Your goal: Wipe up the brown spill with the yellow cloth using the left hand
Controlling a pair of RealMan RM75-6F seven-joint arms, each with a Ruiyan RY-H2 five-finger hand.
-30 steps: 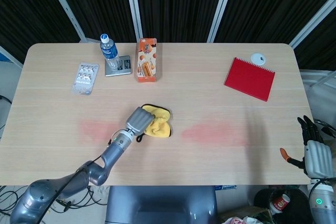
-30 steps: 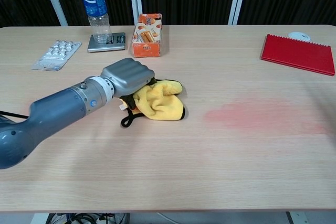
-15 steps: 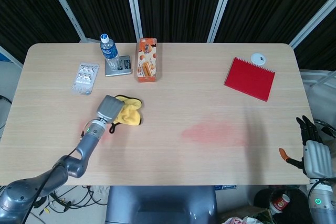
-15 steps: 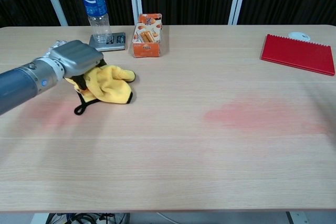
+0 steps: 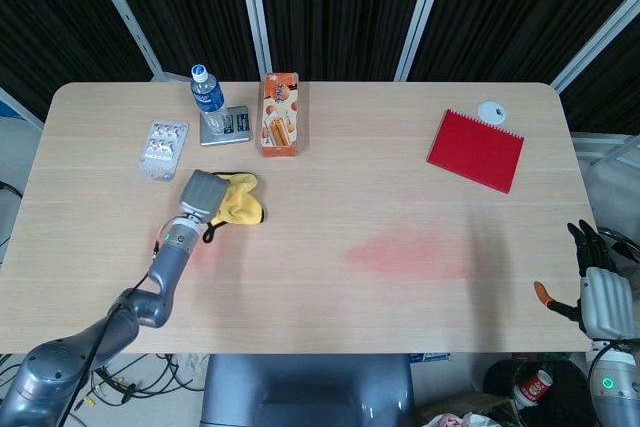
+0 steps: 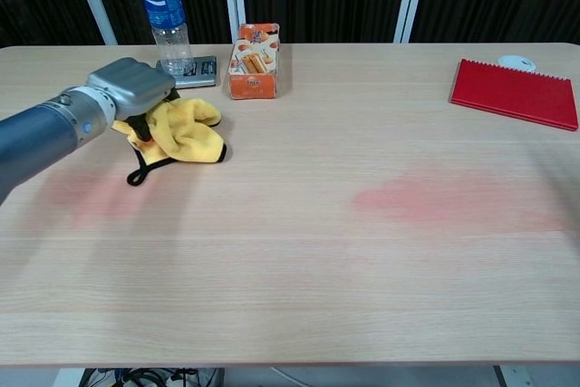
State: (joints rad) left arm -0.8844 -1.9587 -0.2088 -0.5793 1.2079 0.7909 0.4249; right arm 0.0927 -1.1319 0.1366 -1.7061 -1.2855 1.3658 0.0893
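Observation:
My left hand [image 5: 202, 192] [image 6: 131, 88] rests on top of the yellow cloth [image 5: 240, 202] [image 6: 186, 129] at the left of the table and grips its left part, fingers curled down into it. The cloth is bunched, with a black loop trailing toward the front. A faint reddish-brown spill smear [image 5: 405, 252] [image 6: 435, 198] lies right of centre, well away from the cloth. A fainter smear [image 5: 190, 247] [image 6: 82, 197] sits just in front of the hand. My right hand [image 5: 600, 292] hangs off the table's right front corner, holding nothing, seen only in the head view.
Behind the cloth stand a water bottle [image 6: 165, 11] on a small scale [image 6: 186, 72], an orange snack box [image 6: 254, 61] and a blister pack [image 6: 95, 95]. A red notebook [image 6: 517, 92] and a white round object [image 6: 515, 62] lie at the back right.
My left hand has dragged the yellow cloth from the table's middle to the left, then slightly toward the back. The right hand has not moved.

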